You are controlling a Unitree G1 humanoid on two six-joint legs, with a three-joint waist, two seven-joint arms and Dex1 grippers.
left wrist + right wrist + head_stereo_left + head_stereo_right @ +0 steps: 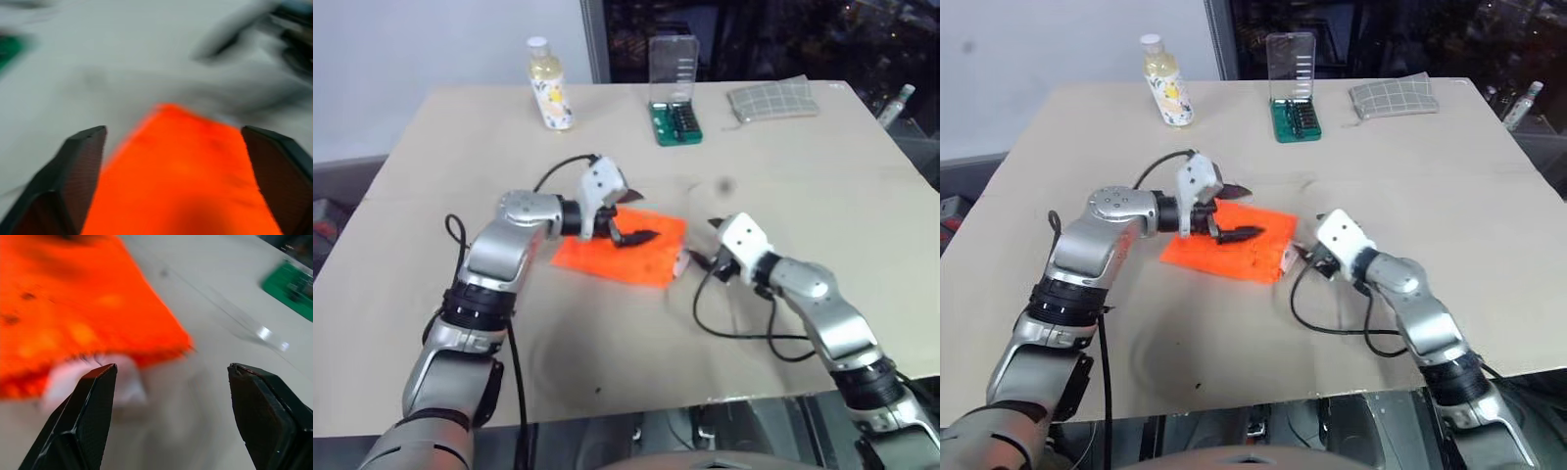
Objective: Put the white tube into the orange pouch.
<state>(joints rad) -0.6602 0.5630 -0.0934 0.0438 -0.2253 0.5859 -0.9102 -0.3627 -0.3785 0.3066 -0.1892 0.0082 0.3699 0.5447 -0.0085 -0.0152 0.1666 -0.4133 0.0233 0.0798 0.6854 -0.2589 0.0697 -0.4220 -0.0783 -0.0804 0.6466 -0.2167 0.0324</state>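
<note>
Above orange pouch (625, 247): left tool (628, 217) spread, angled down.

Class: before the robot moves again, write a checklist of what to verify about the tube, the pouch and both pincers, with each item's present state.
1. Left pincer open above pouch: ok.
2. Right pincer open, holding nothing: ok.
3. Tube fully inside pouch: not ok, a white end sticks out of the pouch's edge.
4. Pouch lying flat on table: ok.
5. Bottle, bit case and checked pouch away from the work area: ok.
</note>
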